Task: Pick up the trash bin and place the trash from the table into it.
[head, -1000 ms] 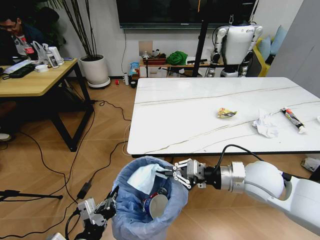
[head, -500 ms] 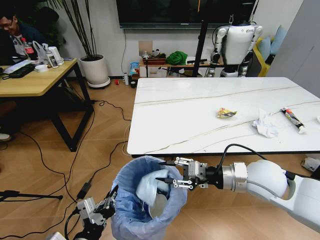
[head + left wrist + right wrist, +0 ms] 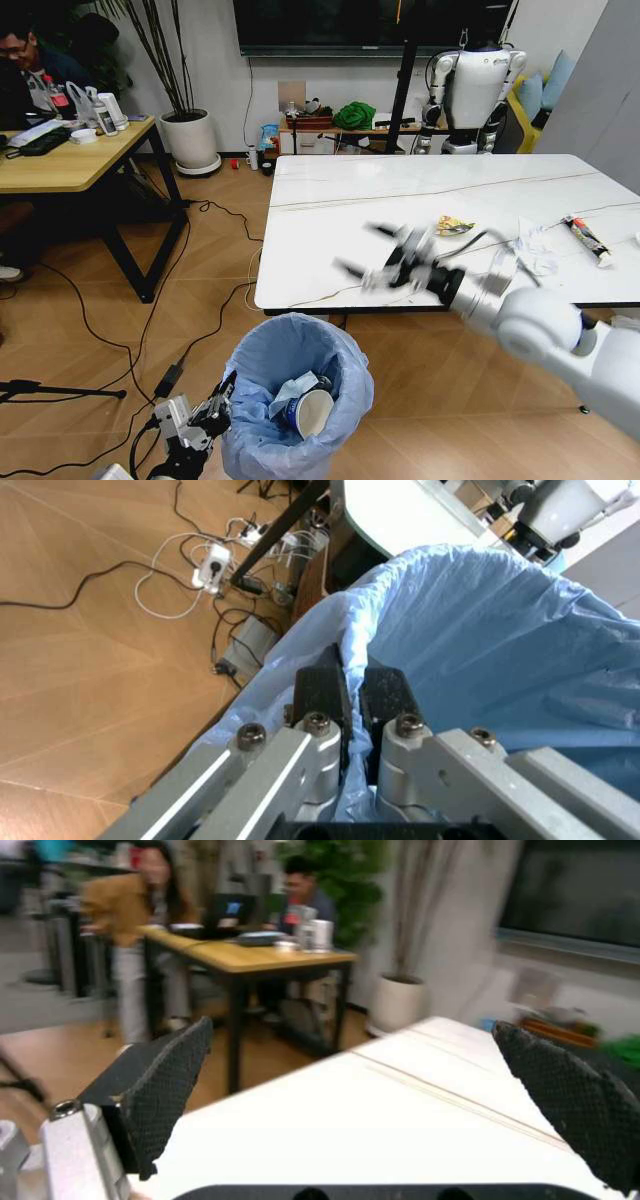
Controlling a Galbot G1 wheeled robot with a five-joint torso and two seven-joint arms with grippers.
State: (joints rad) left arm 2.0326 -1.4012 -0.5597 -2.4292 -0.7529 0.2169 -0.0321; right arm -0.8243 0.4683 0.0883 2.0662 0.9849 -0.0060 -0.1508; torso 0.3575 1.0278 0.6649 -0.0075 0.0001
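Note:
The trash bin (image 3: 262,425), lined with a light-blue bag, hangs low in front of me, off the table's front corner. Inside it lie a white tissue (image 3: 290,388) and a blue cup (image 3: 310,412). My left gripper (image 3: 205,420) is shut on the bin's rim; in the left wrist view its fingers (image 3: 322,690) pinch the bag's edge (image 3: 480,622). My right gripper (image 3: 365,250) is open and empty, blurred, above the front part of the table (image 3: 330,200). Trash lies farther right on the top: a yellow-red wrapper (image 3: 453,226), a crumpled tissue (image 3: 530,247) and a red-black tube (image 3: 585,240). The right wrist view shows its spread pads (image 3: 165,1087) over the tabletop (image 3: 400,1125).
A light wooden desk (image 3: 70,160) with a seated person stands at the far left, and black cables (image 3: 150,310) run over the floor beside it. A potted plant (image 3: 188,135) and a white robot (image 3: 475,85) stand behind the table.
My right gripper opened over the bin, dropped the tissue inside, then swung up and away to above the table. The left gripper and bin held still.

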